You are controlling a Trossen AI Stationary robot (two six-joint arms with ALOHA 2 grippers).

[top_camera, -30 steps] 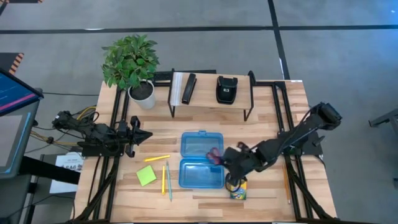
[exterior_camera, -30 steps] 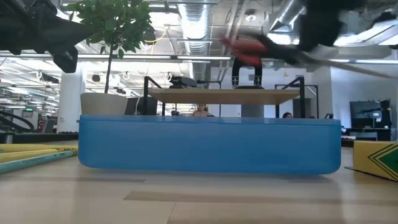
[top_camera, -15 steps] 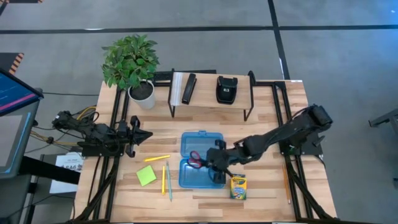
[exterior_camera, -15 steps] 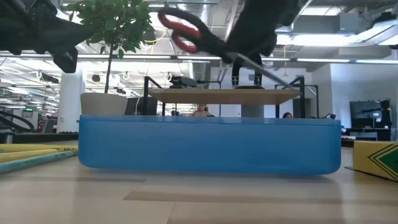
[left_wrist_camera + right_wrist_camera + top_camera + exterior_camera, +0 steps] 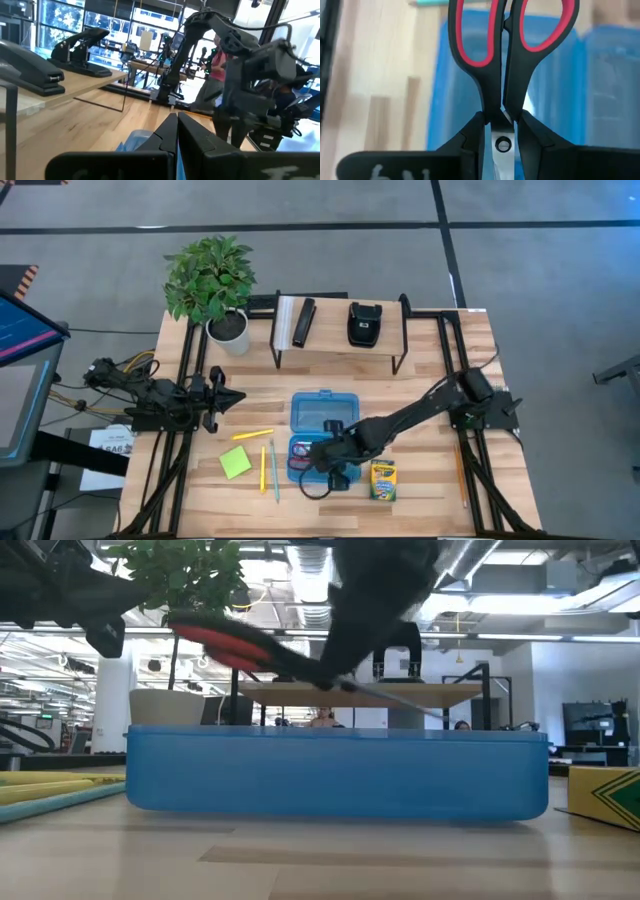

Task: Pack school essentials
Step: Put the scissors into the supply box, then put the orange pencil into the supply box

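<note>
Right gripper (image 5: 502, 131): fingers closed on the scissors (image 5: 512, 55) at the pivot, red handles pointing away from the wrist. In the high view the gripper (image 5: 322, 456) is over the front half of the open blue case (image 5: 342, 408).
Scissors, low view: the scissors (image 5: 235, 645) are held tilted above the case wall (image 5: 335, 775), clear of it.
Right arm: reaches from the right edge of the bench (image 5: 430, 350) across to the case.
Left gripper (image 5: 177, 131): fingers pressed together, holding nothing. In the high view it (image 5: 228, 398) waits near the left edge of the bench, well apart from the case.
Crayon box (image 5: 383, 479): lies flat just beside the case, on its right, near the front edge.
Sticky-note pad (image 5: 236, 462): left of the case, toward the front edge.
Pencils (image 5: 267, 468): between the pad and the case; one yellow pencil (image 5: 252, 435) lies just behind them.
Plant (image 5: 211, 275): back left corner of the bench.
Shelf (image 5: 340, 330): along the back edge, carrying two black items.
</note>
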